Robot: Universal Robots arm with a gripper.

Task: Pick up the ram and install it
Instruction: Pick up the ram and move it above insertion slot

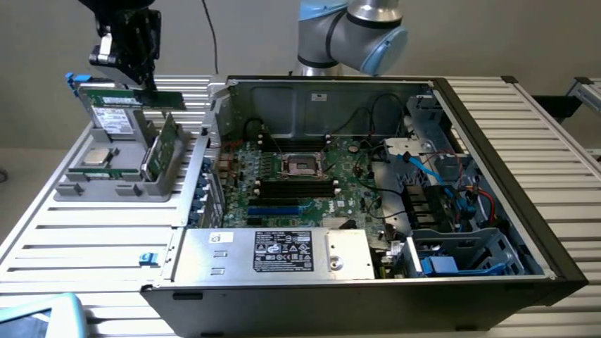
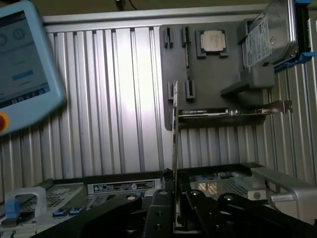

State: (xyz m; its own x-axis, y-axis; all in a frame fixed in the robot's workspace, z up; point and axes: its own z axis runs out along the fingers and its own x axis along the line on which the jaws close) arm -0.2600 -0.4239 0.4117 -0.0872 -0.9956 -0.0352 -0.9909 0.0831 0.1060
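I see my gripper (image 1: 143,83) at ten o'clock from the open computer case (image 1: 488,141), jaws clamped narrow on the ram (image 1: 160,101), stick held level above the grey parts holder (image 1: 75,186), well apart from the black motherboard slots (image 1: 295,186)

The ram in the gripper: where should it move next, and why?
Probably sideways toward the open computer case. The gripper holds the ram above the grey tray, while the black memory slots on the motherboard lie to the exterior view's right.
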